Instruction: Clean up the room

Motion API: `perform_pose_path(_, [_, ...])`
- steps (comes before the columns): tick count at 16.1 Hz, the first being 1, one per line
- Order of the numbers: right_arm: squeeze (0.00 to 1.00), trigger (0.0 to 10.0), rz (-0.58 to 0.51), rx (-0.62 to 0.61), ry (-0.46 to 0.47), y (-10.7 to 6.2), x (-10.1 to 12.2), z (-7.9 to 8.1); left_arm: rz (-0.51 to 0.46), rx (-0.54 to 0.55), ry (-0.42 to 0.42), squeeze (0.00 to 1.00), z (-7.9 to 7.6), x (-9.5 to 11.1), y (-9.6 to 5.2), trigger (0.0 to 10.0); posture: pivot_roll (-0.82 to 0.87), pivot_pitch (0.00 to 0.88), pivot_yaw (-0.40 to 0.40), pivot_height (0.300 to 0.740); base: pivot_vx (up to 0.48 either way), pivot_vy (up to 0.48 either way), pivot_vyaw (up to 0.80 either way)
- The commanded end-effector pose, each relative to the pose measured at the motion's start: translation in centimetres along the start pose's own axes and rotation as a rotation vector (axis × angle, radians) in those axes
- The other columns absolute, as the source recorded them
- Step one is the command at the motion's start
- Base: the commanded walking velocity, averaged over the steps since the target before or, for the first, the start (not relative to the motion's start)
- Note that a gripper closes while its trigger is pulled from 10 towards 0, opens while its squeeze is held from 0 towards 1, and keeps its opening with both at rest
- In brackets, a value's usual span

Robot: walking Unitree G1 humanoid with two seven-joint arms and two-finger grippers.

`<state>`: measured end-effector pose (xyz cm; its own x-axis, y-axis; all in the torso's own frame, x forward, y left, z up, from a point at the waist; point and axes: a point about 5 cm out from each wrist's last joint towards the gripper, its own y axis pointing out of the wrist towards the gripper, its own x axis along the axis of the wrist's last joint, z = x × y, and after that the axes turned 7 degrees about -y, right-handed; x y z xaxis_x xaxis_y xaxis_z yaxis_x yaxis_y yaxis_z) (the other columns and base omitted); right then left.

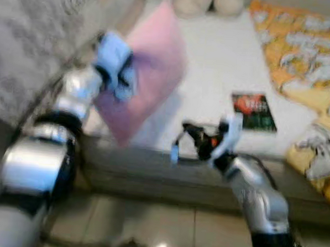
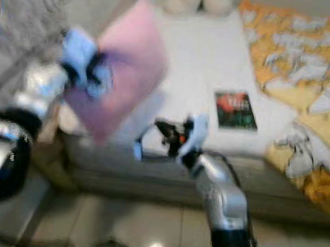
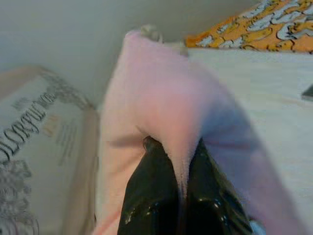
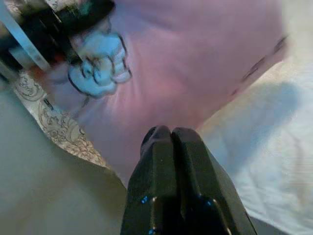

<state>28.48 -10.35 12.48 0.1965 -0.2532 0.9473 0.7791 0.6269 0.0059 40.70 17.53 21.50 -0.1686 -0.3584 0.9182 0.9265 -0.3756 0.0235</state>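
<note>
Head views were blurred. A pink pillow sat in the upper left-centre of the frame, lifted above the white bed sheet and tilted on one corner. The left gripper was pinched tight on a fold of the pillow's edge; in the left wrist view the two black fingers pressed pink fabric between them. In the head view that gripper showed at the pillow's left edge, upper left of the frame.

The right gripper held nothing, its fingers pressed together with no gap, pointing at the pillow from just beside it. In the head view it lay low centre, over the near edge of the bed.

A dark book with a red cover lay flat on the sheet, right of centre. An orange patterned blanket covered the upper right and ran down the right edge. A grey patterned fabric cover filled the upper left corner. Pale floor tiles ran along the bottom.
</note>
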Motion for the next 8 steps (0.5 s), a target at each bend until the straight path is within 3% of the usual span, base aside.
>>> perform_pose_path(1, [0.0, 10.0, 0.022, 0.044, 0.013, -0.1, 0.0, 0.4, -0.049, 0.078, -0.002, 0.0, 1.1, 1.0, 0.0, 10.0, -0.04, 0.0, 0.021, 0.74, 0.0, 0.48, 0.0])
perform_pose_path(3, [0.0, 10.0, 0.048, 0.044, 0.01, -0.4, -0.2, 0.1, -0.046, 0.055, -0.069, 0.0, 0.5, 0.6, 0.1, 10.0, -0.03, 0.0, 0.017, 0.74, 0.0, 0.0, 0.0])
perform_pose_path(4, [0.0, 10.0, 0.069, 0.05, 0.008, -0.5, -0.3, 0.0, -0.05, 0.066, -0.124, 0.0, 0.3, 0.4, 0.1, 10.0, -0.03, 0.0, 0.012, 0.74, 0.48, 0.0, 0.0])
perform_pose_path(8, [0.0, 10.0, 0.103, 0.074, 0.024, -0.4, -0.8, 0.2, -0.055, 0.107, -0.131, 0.0, -0.5, 0.2, 0.4, 10.0, -0.03, 0.0, 0.01, 0.74, 0.48, 0.0, 0.0])
